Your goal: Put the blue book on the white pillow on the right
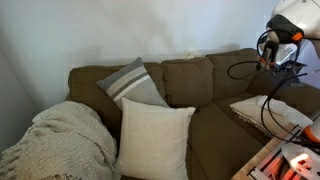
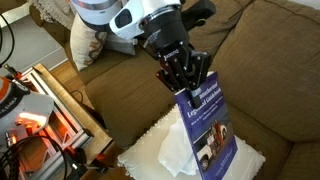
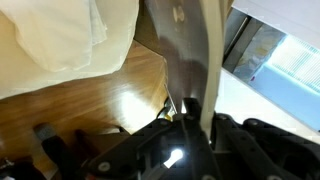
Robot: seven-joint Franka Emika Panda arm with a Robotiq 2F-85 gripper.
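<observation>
While the claw (image 2: 187, 85) clenches its top edge, the blue book (image 2: 208, 130) hangs upright at lower centre in an exterior view. Its thin dark blue-purple cover bears white lettering and a small picture. It sits over the rumpled white pillow (image 2: 150, 150) on the brown sofa (image 2: 265, 90).

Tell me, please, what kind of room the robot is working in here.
Most likely a living room or lounge area: a brown sofa carries a grey striped pillow, and a knitted throw lies at one end.
</observation>
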